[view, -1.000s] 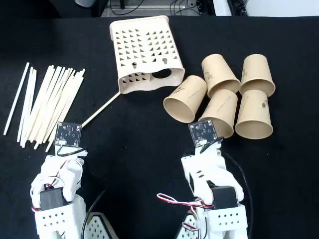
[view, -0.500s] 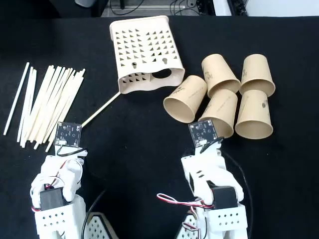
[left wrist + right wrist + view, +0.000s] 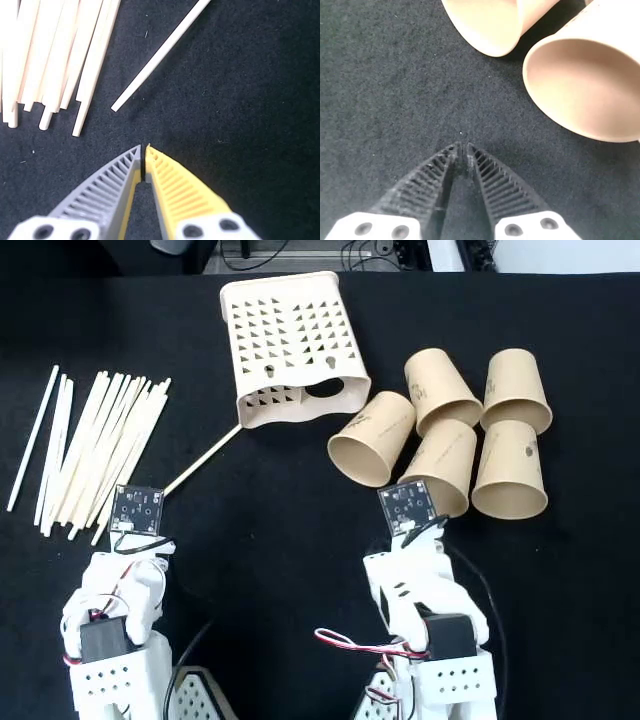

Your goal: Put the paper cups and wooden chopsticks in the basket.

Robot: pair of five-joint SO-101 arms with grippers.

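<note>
Paper cups (image 3: 372,437) and wooden chopsticks (image 3: 100,450) lie outside the tipped basket (image 3: 292,345); left hand (image 3: 144,150) and right hand (image 3: 462,147) sit closed, empty; first pickup likely needs opening.

On the table (image 3: 270,510), the basket (image 3: 292,345) lies far centre, chopsticks (image 3: 100,455) left of it, one chopstick (image 3: 203,460) touching its near-left corner, five cups (image 3: 443,460) just right

No change is observed: nothing has been moved, whether paper cups (image 3: 447,455), wooden chopsticks (image 3: 100,450), basket (image 3: 290,340), left arm (image 3: 115,590) or right arm (image 3: 420,585).
</note>
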